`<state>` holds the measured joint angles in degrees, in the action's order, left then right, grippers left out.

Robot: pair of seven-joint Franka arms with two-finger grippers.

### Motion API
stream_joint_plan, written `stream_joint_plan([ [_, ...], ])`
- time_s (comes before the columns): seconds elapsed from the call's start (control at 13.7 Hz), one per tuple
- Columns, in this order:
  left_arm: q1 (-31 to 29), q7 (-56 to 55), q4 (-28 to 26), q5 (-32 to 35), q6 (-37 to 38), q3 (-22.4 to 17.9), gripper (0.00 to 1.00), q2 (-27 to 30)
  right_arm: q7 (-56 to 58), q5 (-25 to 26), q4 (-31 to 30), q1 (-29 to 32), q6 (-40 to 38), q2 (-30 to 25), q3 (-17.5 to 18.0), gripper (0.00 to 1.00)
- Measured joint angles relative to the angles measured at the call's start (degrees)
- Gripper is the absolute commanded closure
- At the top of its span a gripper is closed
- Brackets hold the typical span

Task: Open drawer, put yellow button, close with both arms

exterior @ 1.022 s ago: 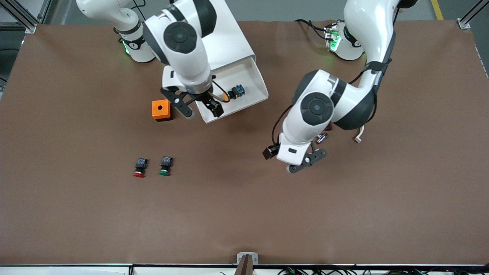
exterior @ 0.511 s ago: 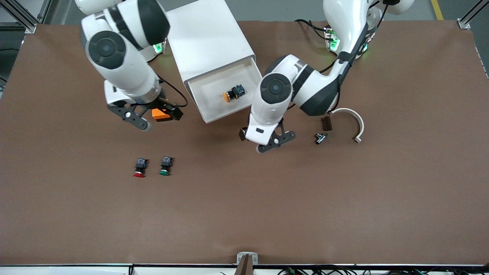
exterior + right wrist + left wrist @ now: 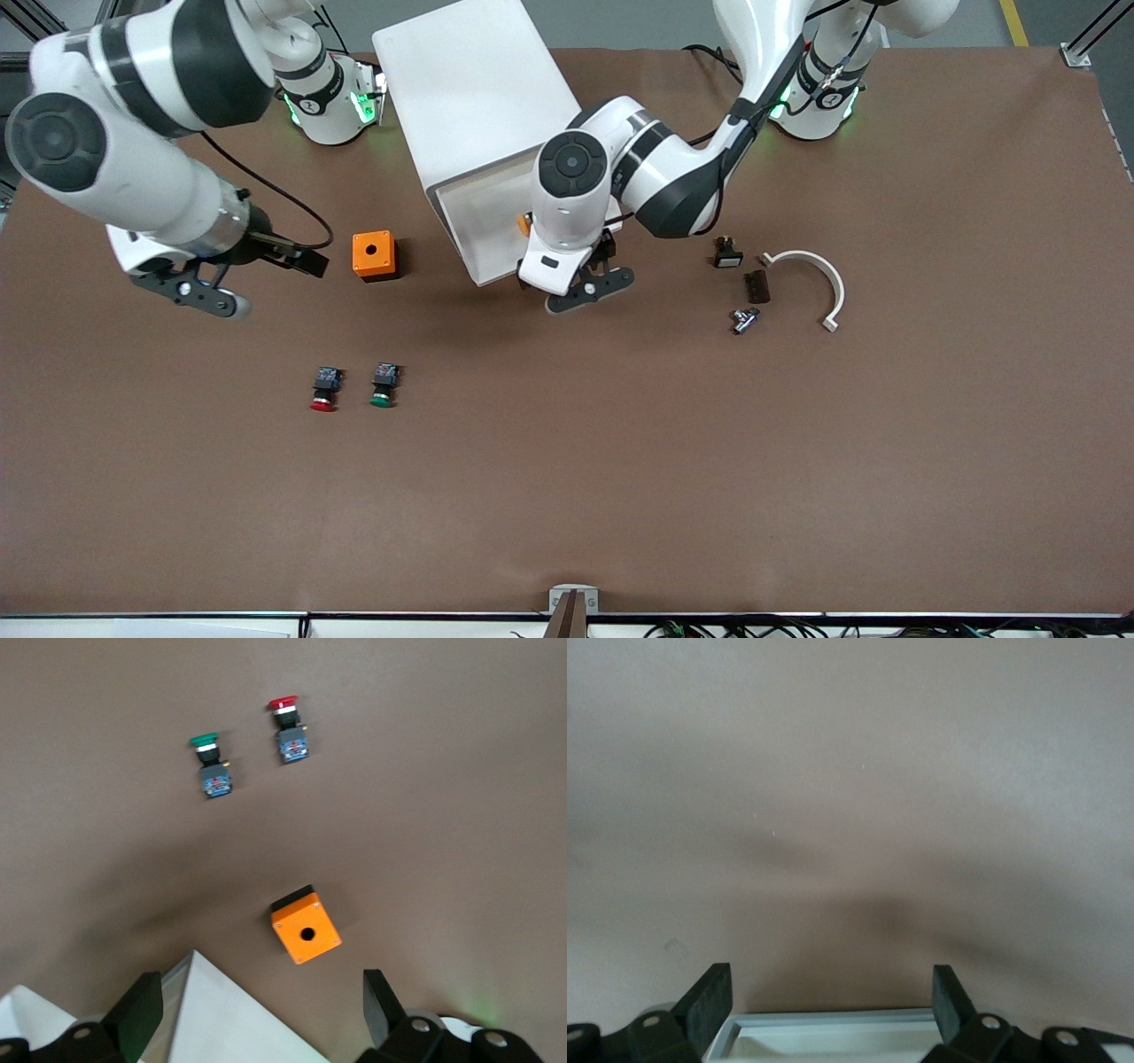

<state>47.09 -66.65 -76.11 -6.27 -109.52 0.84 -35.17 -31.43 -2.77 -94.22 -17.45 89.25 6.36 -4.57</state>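
Clutter first, operator. You have an orange box (image 3: 374, 255) with a round hole in its top, beside the cabinet (image 3: 469, 97) toward the right arm's end. Nearer the front camera lie a red button (image 3: 324, 388) and a green button (image 3: 384, 386), side by side, caps facing the camera. Toward the left arm's end you find a white curved strip (image 3: 811, 276), a brown block (image 3: 757, 285), a small black part (image 3: 727, 254) and a small metal piece (image 3: 743, 319), all close together.

Drawer (image 3: 474, 226): white, pulled out of the cabinet's end facing the front camera, tray open. The left arm covers much of it.

Yellow button (image 3: 524, 223): in the drawer; you see only a sliver of orange cap beside the left arm's wrist, the rest hidden.

Left gripper (image 3: 589, 292): over the drawer's front edge, fingers (image 3: 711, 1005) spread apart, nothing between them but the drawer rim (image 3: 833, 1020) in its wrist view.

Right gripper (image 3: 208, 294): over bare table, well apart from the drawer, toward its own end from the orange box; fingers (image 3: 142, 1010) spread, holding nothing. Its wrist view shows the orange box and both buttons.
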Motion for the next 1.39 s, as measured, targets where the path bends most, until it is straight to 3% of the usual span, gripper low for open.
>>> stream_joint_plan([
  [0.29, 2.66, -2.62, -0.09, -0.32, -0.02, 0.11, 0.01, -0.29, 9.79, 0.47, 0.00, 5.08, -1.22, -1.01, -0.08, 0.00],
  [0.95, 6.80, -5.57, -1.18, -10.46, 0.13, 0.38, 0.01, -0.32, 30.82, 2.02, 1.94, 14.82, -5.14, -2.33, -0.10, 0.00],
  [1.39, 7.42, -5.60, -2.80, -18.36, 0.20, 0.38, 0.01, -0.49, 35.44, 2.02, 5.02, 18.06, -5.76, -2.42, 0.11, 0.00],
])
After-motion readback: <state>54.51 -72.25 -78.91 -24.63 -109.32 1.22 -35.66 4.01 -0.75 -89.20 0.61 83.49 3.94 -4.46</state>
